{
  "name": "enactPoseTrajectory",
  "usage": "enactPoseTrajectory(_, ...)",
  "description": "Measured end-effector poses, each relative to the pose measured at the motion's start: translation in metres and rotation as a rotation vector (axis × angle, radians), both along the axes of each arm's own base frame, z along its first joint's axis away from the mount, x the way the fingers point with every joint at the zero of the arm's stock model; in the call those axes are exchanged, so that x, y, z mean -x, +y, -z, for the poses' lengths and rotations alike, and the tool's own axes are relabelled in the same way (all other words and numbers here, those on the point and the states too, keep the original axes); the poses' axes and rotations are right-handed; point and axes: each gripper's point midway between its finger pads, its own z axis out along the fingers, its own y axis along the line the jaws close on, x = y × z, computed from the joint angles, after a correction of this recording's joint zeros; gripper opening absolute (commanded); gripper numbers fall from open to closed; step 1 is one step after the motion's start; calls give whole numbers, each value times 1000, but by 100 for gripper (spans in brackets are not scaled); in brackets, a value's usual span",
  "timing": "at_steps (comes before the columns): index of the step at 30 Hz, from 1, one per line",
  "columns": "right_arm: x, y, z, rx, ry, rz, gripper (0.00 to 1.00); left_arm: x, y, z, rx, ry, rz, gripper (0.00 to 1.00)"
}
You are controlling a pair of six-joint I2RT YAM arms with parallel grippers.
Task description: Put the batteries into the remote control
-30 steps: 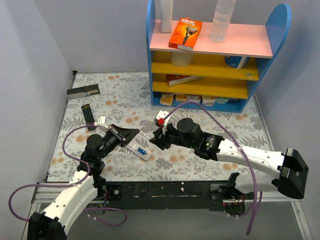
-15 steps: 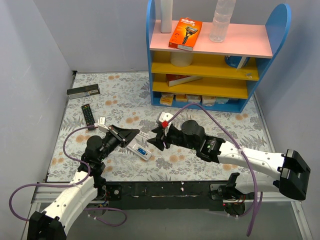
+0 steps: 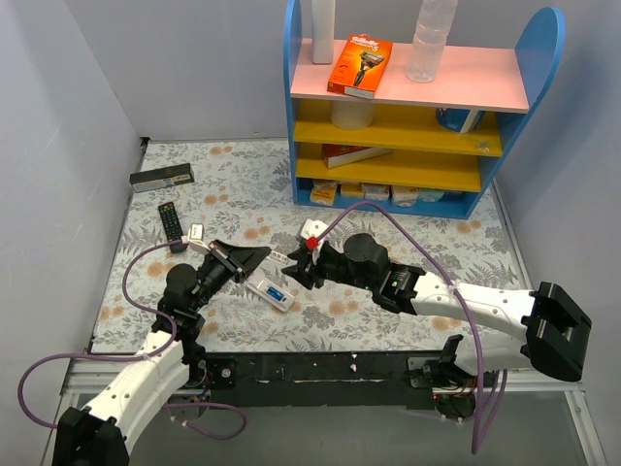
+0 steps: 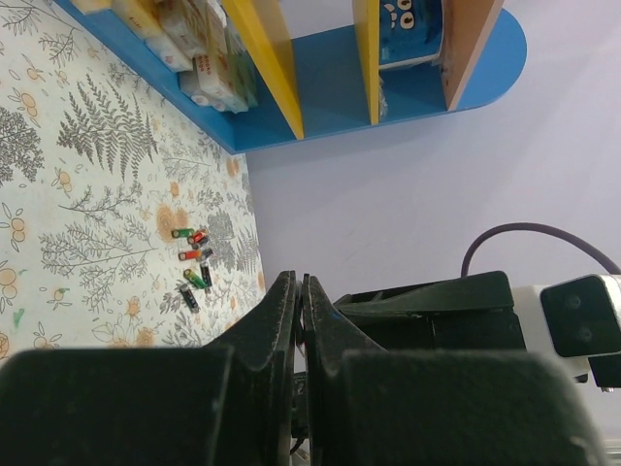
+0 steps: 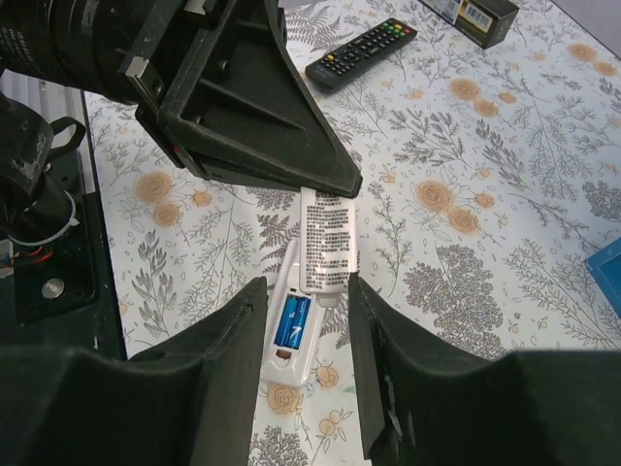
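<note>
Plain pale lavender-grey walls [image 3: 194, 68] left, back, right. Desk [image 3: 243, 184] under white cloth printed with grey ferns and orange flowers. Shelf unit with rounded blue sides [image 3: 548, 49] at desk's far right, against back wall: pink top board [image 3: 485, 78], yellow boards [image 3: 417, 131] below. Soft even light.

Floral worktop [image 3: 243, 175]. At its far edge stands a blue-sided shelf [image 3: 543, 58] with a pink top and yellow tiers. On the top: an orange razor box [image 3: 359, 66] lying flat and a clear bottle [image 3: 430, 44] upright. Far left on the worktop: a black remote [image 3: 171, 223], with a dark box [image 3: 162, 178] beyond it, apart.
</note>
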Motion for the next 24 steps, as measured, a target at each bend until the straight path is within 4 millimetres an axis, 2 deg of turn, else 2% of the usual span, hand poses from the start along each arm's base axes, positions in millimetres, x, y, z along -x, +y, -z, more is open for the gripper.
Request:
enactPoseTrajectory(6,-4,2,-4,-18,-12,15,41,0,-1,0,0,0,4,0)
enactPoseTrajectory(15,-8,6,5,-5,-9,23,38,-2,-2,6,-8,19,7,0)
enactPoseTrajectory(24,-12,7,9,4,-16,42,40,-2,-2,7,-10,25,7,0)
